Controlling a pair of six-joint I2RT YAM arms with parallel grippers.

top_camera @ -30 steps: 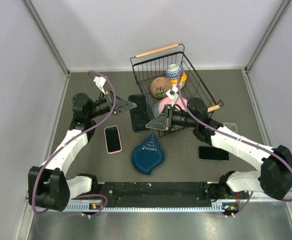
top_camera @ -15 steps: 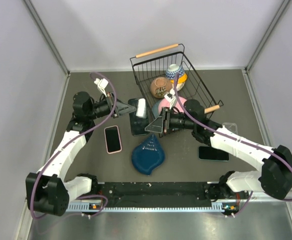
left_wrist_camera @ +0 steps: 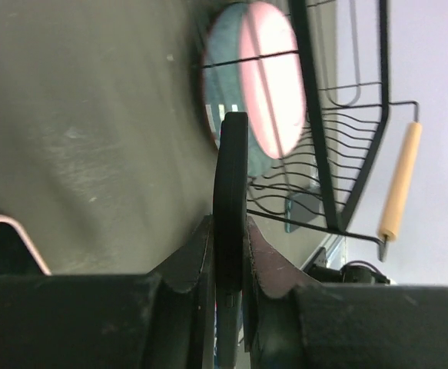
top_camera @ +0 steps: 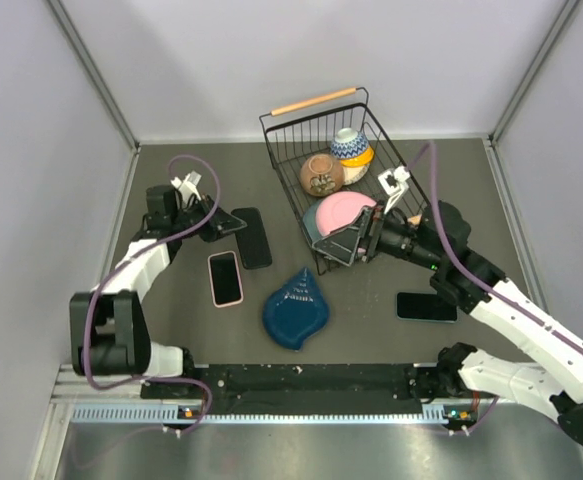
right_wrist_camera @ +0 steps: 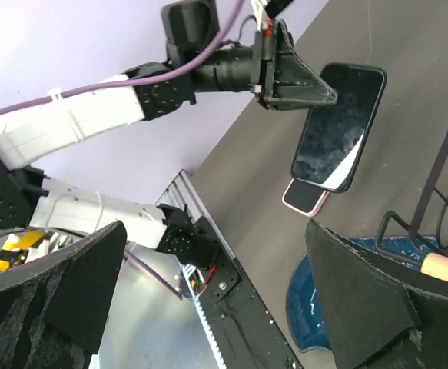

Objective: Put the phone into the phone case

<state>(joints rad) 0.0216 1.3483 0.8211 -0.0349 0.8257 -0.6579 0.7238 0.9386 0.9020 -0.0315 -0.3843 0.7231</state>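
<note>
Looking down, we see the left fingers (left_wrist_camera: 195,261) clenched on one end of the dark phone (top_camera: 252,237), its faces pinched between them, just beside the pink case (top_camera: 225,277) on the desk (top_camera: 371,335). The right fingers (right_wrist_camera: 62,300) are spread wide, grasping nothing.

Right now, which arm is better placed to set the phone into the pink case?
Left, probably: the left gripper grips the phone beside the pink case; the right gripper hangs open by the basket.

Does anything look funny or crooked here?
Yes. The black phone isn't lying flat: the left gripper pinches one end, so it hangs tilted above the table. Nothing looks spilled or broken.
</note>
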